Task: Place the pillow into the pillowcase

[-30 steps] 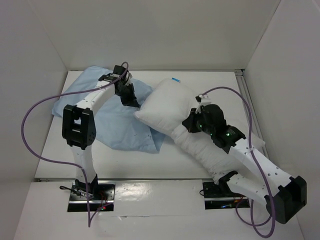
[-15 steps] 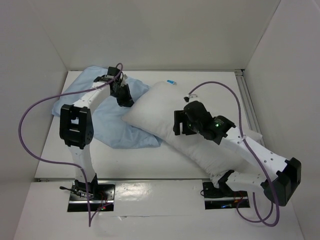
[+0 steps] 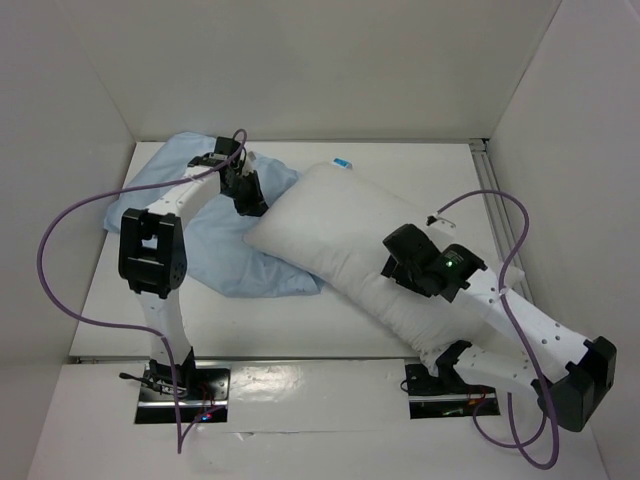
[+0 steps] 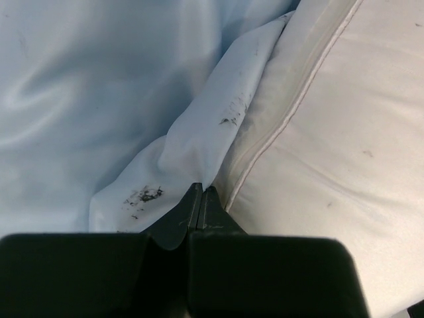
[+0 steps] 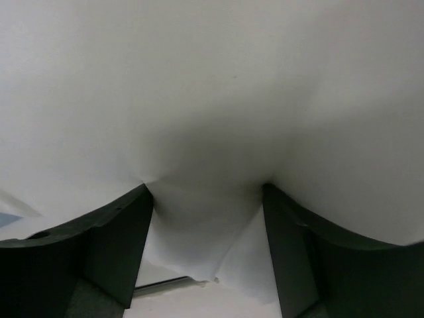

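Note:
The white pillow [image 3: 325,220] lies slanting across the table, its blue tag [image 3: 343,163] at the far end. Its far-left corner touches the light blue pillowcase [image 3: 215,245], which is spread wrinkled on the left. My left gripper [image 3: 250,203] is shut on the pillowcase's edge [image 4: 192,142], right beside the pillow's seam [image 4: 285,119]. My right gripper [image 3: 393,265] presses down on the pillow's near half. Its jaws stand open, and pillow cloth [image 5: 212,99] bulges between the two dark fingers [image 5: 119,225].
White walls close in the table [image 3: 420,165] at the back and on both sides. A metal rail [image 3: 492,195] runs along the right edge. Purple cables loop off both arms. The pillow's near end hangs by the right arm's base [image 3: 450,385].
My right gripper has opened, let go of the pillow's far half and drawn back toward its near end. The pillow has slid left against the pillowcase. The left gripper shifted slightly left.

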Controlling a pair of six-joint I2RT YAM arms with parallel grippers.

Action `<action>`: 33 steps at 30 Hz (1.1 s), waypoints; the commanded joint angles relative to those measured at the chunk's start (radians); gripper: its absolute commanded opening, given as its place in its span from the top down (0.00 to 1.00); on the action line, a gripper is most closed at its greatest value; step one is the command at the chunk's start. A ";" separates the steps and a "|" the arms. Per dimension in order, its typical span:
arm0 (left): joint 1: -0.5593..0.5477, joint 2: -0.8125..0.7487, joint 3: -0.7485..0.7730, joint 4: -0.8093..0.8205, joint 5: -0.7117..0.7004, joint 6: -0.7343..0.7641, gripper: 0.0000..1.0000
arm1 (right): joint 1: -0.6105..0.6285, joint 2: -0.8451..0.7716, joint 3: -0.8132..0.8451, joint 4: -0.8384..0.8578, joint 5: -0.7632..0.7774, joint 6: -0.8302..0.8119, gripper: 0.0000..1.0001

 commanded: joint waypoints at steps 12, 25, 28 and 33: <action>-0.012 -0.075 -0.018 0.000 0.068 0.032 1.00 | -0.021 0.105 0.079 0.197 0.406 -0.258 1.00; -0.032 -0.033 0.033 -0.012 0.056 0.032 1.00 | -0.222 0.021 0.070 0.030 0.382 -0.204 1.00; -0.032 -0.033 0.045 -0.012 0.056 0.032 1.00 | -0.222 -0.048 0.059 -0.061 0.368 -0.083 1.00; -0.021 -0.043 0.054 -0.032 0.047 0.041 1.00 | -0.222 -0.156 0.030 -0.024 0.298 -0.087 1.00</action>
